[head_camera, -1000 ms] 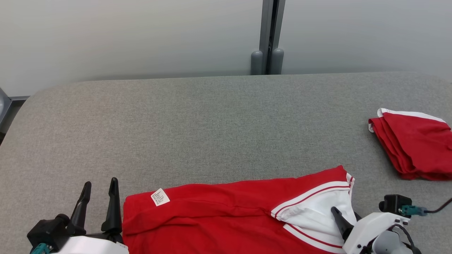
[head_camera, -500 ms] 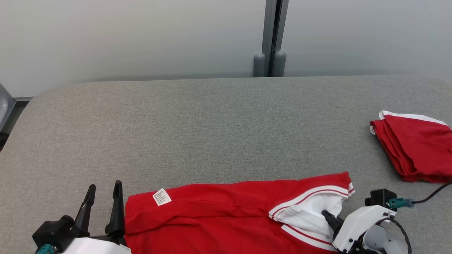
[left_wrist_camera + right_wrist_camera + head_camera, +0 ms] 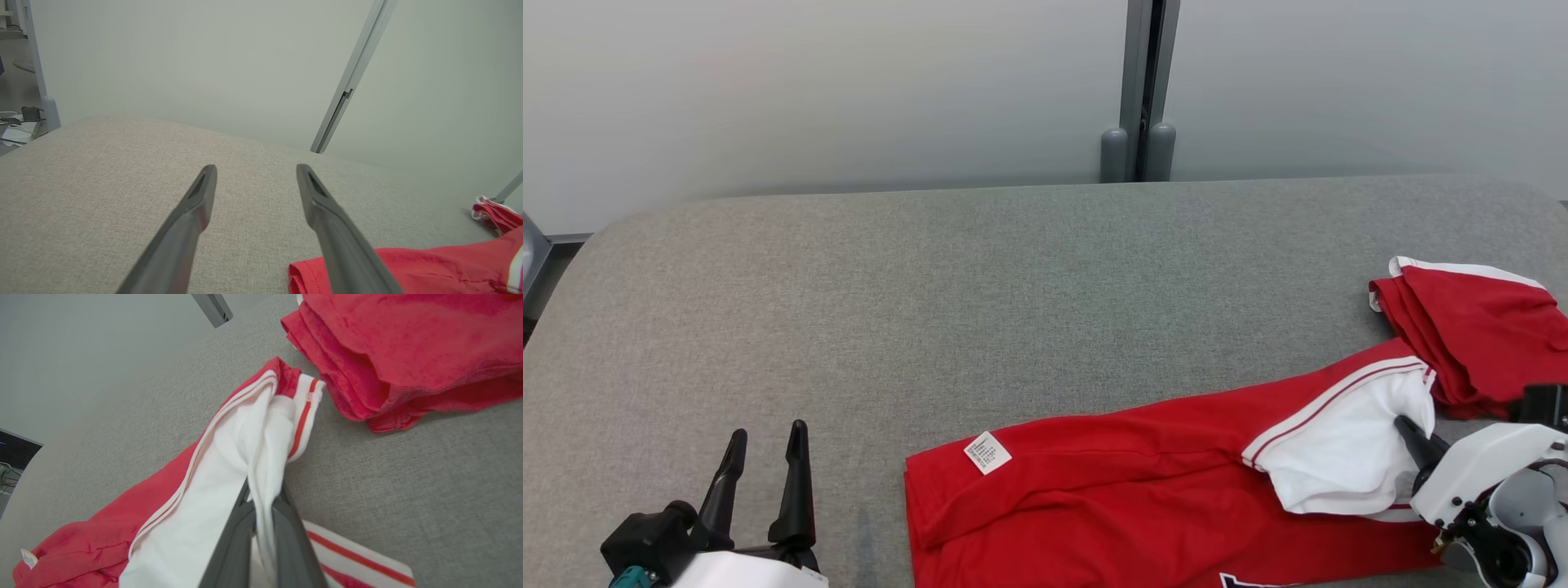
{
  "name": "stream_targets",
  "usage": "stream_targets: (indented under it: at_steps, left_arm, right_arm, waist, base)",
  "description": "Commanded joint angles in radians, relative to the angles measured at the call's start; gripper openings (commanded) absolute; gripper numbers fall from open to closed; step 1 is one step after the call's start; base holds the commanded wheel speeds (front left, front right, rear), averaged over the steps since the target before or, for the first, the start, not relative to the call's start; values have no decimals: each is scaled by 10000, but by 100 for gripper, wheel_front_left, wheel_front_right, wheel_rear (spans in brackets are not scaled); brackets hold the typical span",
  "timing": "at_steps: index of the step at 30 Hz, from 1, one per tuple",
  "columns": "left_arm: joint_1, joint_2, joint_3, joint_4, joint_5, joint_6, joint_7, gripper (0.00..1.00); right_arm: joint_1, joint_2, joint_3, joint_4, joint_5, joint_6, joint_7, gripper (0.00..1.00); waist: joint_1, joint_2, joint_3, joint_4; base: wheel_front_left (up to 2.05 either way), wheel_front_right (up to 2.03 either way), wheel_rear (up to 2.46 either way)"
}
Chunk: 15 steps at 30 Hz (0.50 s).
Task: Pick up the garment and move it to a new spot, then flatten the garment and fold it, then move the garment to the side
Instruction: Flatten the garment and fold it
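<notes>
We held the red garment (image 3: 1143, 490) with one hand only. Our right gripper (image 3: 263, 494) had its two fingers pressed together on the white part (image 3: 1347, 457) at the right end of the garment, and the cloth was bunched up between them. Our left gripper (image 3: 768, 430) had its fingers spread wide with nothing in them. It sat at the near left of the gray table (image 3: 1013, 286).

The garment lay along the near side of the table. Its long way ran from left to right, and the right end slanted a bit toward the far side. The left end, the one with the small white label (image 3: 987, 452), lay flat on the table. That end was to the right of our left gripper, near it but not touching.

A folded red pile (image 3: 1478, 327) sat at the far right. The pinched end of the garment was just beside it, maybe touching it.

We thought the next move hung on that loose left end. Our left arm was the nearer one to it. It would need to reach to its right to take that end, so both ends could be pulled apart along the long way.
</notes>
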<state>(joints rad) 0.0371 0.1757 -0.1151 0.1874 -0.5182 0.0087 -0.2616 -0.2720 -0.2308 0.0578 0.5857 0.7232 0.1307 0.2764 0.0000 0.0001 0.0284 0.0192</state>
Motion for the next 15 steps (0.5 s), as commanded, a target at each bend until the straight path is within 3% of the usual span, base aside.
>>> stream_targets:
  at_steps: [1,8,15]
  left_arm:
    - [10,-12,48,31,103,-56,-39,100]
    - [24,-94,52,181,108,-140,-39,100]
    - [-131,-164,-31,437,99,-194,-28,100]
  right_arm:
    - [157,-88,-199,-238,-159,2,73,0]
    - [559,390,-431,-2207,-601,2,548,0]
    - [1100,1198,317,-4974,-735,3,1512,0]
  waist:
    - [0,-1,-9,-4]
    - [0,-1,-120,71]
    - [0,-1,-305,546]
  base:
    - [0,0,0]
    - [0,0,0]
    - [0,0,0]
